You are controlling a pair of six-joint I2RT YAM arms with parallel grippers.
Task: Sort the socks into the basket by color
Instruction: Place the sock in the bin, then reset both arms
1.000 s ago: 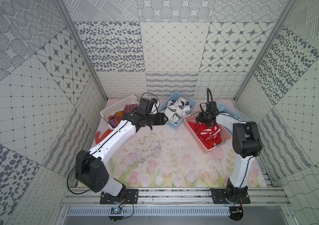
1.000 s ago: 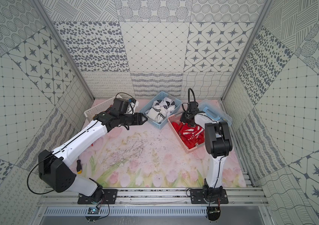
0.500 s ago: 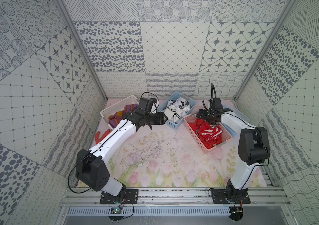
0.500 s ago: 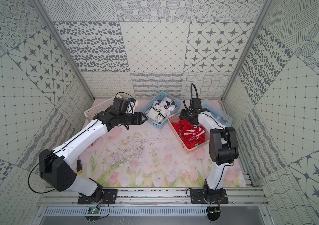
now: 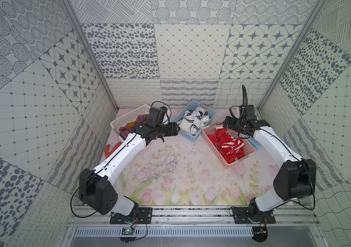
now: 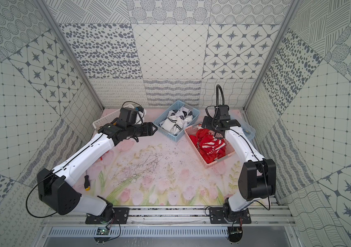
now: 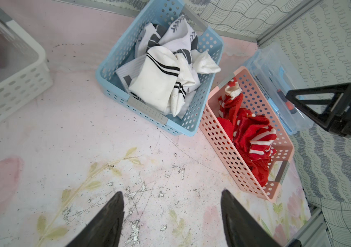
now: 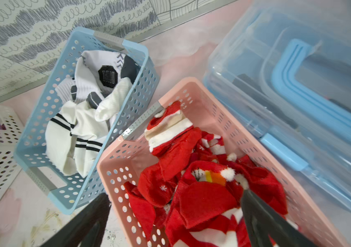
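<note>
Red socks [image 5: 229,146] [image 8: 202,198] fill the pink basket [image 5: 215,149] [image 8: 123,162]. White socks [image 5: 193,122] [image 7: 159,83] with black stripes lie in the blue basket [image 5: 188,136] [image 7: 146,111]. Purple socks [image 5: 125,133] sit in the white basket [image 5: 125,120]. My left gripper [image 5: 177,129] [image 7: 171,191] hangs open over bare mat beside the blue basket, holding nothing. My right gripper [image 5: 223,123] [image 8: 175,192] is open above the far end of the pink basket. One finger is over the red socks and the other is outside the basket wall.
A clear plastic box with a blue lid [image 6: 248,129] [image 8: 298,85] stands right behind the pink basket. An orange-handled tool [image 5: 111,147] lies on the mat by the left wall, and a screwdriver [image 6: 86,181] lies near the left arm. Patterned walls close in three sides.
The right jaws have opened wide over the pink basket and that arm's elbow has swung out to the right. The left jaws have opened slightly more; the left arm has moved slightly to the left.
</note>
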